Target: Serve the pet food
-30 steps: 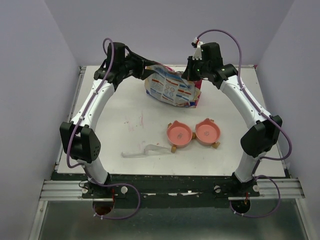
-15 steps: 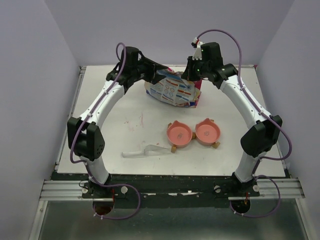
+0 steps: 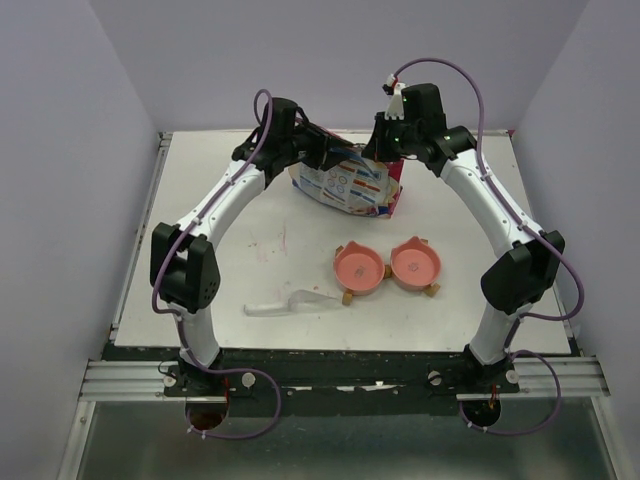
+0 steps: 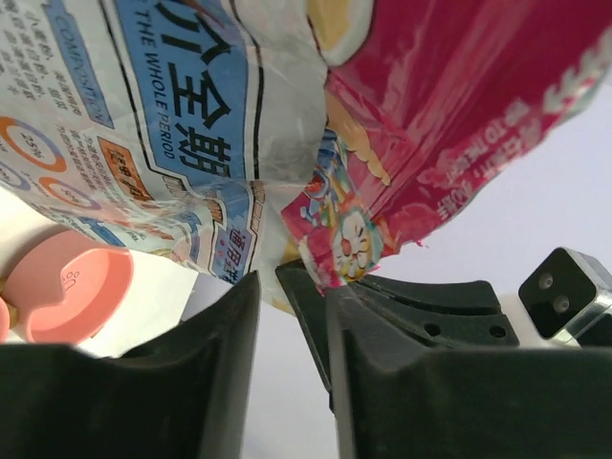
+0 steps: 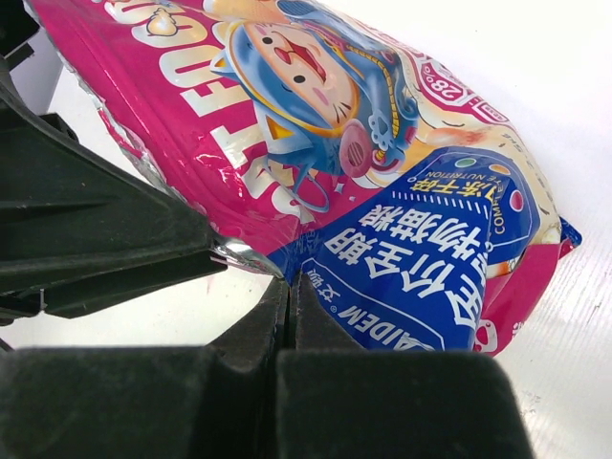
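Observation:
No pet food shows; it is hidden. The printed bag [image 3: 345, 185] is held up at the back of the table. My right gripper [image 3: 388, 158] is shut on the bag's [image 5: 382, 143] blue-and-pink corner edge, which is pinched at the jaw tips [image 5: 288, 287]. My left gripper [image 3: 338, 157] is at the bag's top edge, close beside my right gripper. In the left wrist view its jaws [image 4: 277, 284] stand a little apart, and the bag's [image 4: 191, 115] top edge is right at their tips. The twin pink cat-eared bowls [image 3: 358, 268] [image 3: 415, 263] stand empty in front of the bag.
A clear plastic scoop [image 3: 290, 303] lies on the white table [image 3: 230, 250] left of the bowls, near the front edge. One pink bowl [image 4: 67, 287] shows low at the left of the left wrist view. Grey walls close in on three sides.
My left arm has swung right from the back-left corner to the bag's top edge, and its jaws have narrowed. The right arm and the bag have not moved.

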Robot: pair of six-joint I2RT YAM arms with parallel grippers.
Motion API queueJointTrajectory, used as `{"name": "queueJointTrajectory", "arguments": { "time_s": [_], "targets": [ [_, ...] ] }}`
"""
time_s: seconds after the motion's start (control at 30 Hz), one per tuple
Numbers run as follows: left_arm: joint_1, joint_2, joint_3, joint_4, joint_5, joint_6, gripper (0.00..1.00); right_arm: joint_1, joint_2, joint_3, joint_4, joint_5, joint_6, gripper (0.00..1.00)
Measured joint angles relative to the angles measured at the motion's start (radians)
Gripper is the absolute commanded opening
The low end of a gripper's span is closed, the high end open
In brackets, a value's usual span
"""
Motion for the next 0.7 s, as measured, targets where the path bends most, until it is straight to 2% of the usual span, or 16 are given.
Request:
{"name": "queueJointTrajectory", "arguments": {
  "time_s": [0.23, 0.33, 0.4, 0.47, 0.6, 0.7],
  "targets": [
    [-0.014, 0.005, 0.001, 0.021, -0.001, -0.004, 0.36, 0.001, 0.0, 0.0, -0.001, -0.002, 0.001, 0.0],
    [-0.023, 0.005, 0.001, 0.027, -0.002, -0.003, 0.52, 0.001, 0.0, 0.0, -0.001, -0.002, 0.004, 0.0],
    [-0.031, 0.006, 0.001, 0.031, -0.003, 0.003, 0.57, 0.001, 0.0, 0.0, -0.001, -0.002, 0.006, 0.0],
    [-0.035, 0.006, 0.001, 0.033, -0.006, 0.011, 0.56, 0.001, 0.0, 0.0, -0.001, -0.002, 0.007, 0.0],
    [-0.044, 0.006, 0.003, 0.032, -0.018, 0.027, 0.43, 0.001, 0.0, 0.0, -0.001, -0.002, 0.007, 0.0],
    [-0.046, 0.007, 0.006, 0.032, -0.023, 0.028, 0.4, 0.001, 0.0, 0.0, -0.001, -0.002, 0.007, 0.0]
  ]
}}
